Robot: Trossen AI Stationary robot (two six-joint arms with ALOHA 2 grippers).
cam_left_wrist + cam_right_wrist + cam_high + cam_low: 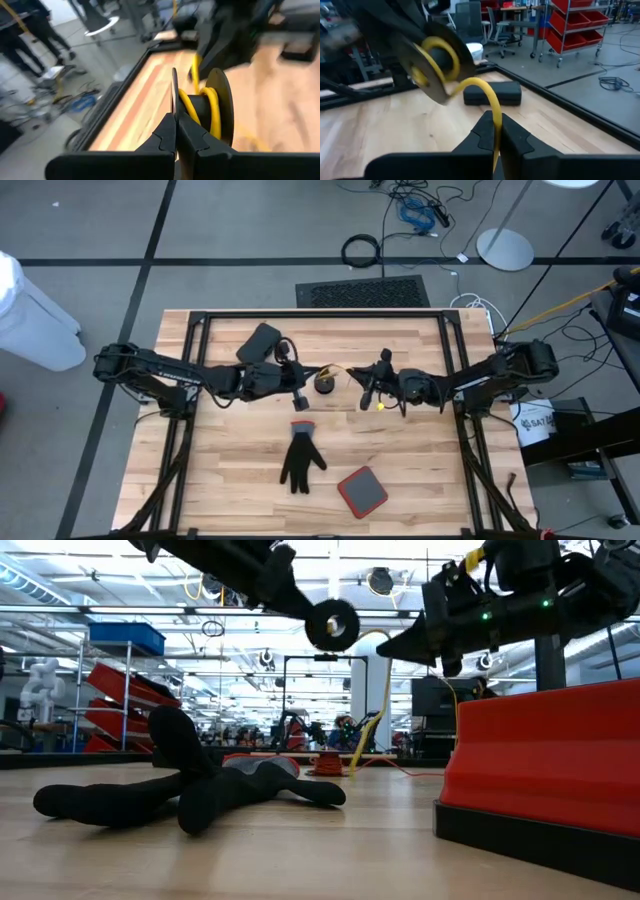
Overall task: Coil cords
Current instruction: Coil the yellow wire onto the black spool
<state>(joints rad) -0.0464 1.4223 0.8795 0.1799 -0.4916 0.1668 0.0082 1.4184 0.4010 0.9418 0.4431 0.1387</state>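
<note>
Winding underway: left claw (176, 131) clamped on black round spool (212, 107), right claw (495, 131) pinching thin yellow cord (487, 97) mid-frame; next wrap needs tension, I reckon.

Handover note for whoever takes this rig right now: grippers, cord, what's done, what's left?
Left gripper: shut on the black spool, held above the table centre.
Right gripper: shut on the yellow cord, just off the spool.
Done: a few turns wound on the spool.
Left: the rest of the cord trails to the table; keep winding.
Glove and red pad lie untouched.
</note>
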